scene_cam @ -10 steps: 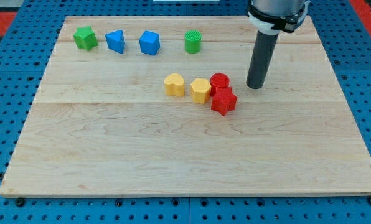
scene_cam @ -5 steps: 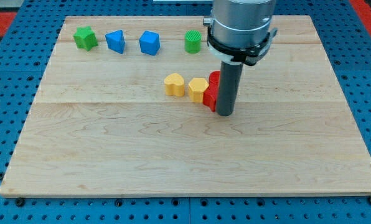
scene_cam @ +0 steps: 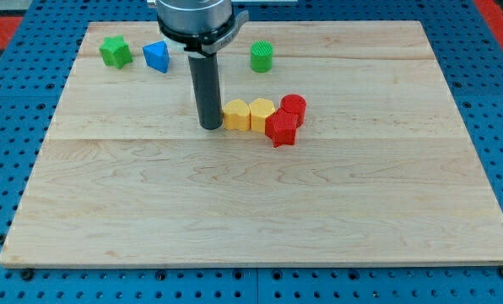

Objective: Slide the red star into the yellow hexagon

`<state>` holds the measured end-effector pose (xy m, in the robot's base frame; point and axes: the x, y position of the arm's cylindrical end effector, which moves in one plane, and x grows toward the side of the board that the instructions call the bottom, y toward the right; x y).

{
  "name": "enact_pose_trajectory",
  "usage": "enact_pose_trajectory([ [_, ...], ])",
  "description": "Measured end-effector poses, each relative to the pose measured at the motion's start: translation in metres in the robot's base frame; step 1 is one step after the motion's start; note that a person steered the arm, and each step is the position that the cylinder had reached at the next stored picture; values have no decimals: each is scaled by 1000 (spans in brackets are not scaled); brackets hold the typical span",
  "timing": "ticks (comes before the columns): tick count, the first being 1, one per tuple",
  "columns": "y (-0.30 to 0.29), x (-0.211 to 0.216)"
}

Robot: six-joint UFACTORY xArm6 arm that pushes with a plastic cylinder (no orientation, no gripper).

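Observation:
The red star [scene_cam: 282, 129] lies near the board's middle, touching the lower right side of the yellow hexagon [scene_cam: 262, 113]. A red cylinder [scene_cam: 294, 107] sits just right of the hexagon, touching the star's top. A yellow heart-like block [scene_cam: 235, 114] touches the hexagon's left side. My tip [scene_cam: 210, 125] stands just left of the yellow heart, close to it or touching; I cannot tell which. The four blocks form one tight row.
Along the view's top are a green star [scene_cam: 116, 51], a blue block [scene_cam: 157, 57] and a green cylinder [scene_cam: 262, 57]. The rod hides a second blue block behind it. The wooden board [scene_cam: 251, 219] ends at a blue pegboard surround.
My tip swept from right of the red blocks leftward across the row and now stands left of the yellow heart. The red star moved left against the hexagon; the yellow blocks closed up.

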<state>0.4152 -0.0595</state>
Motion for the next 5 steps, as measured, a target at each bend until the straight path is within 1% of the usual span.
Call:
enact_pose_trajectory([
  [1, 9, 4],
  [2, -39, -4],
  [3, -164, -34],
  [4, -204, -84],
  [5, -202, -139],
])
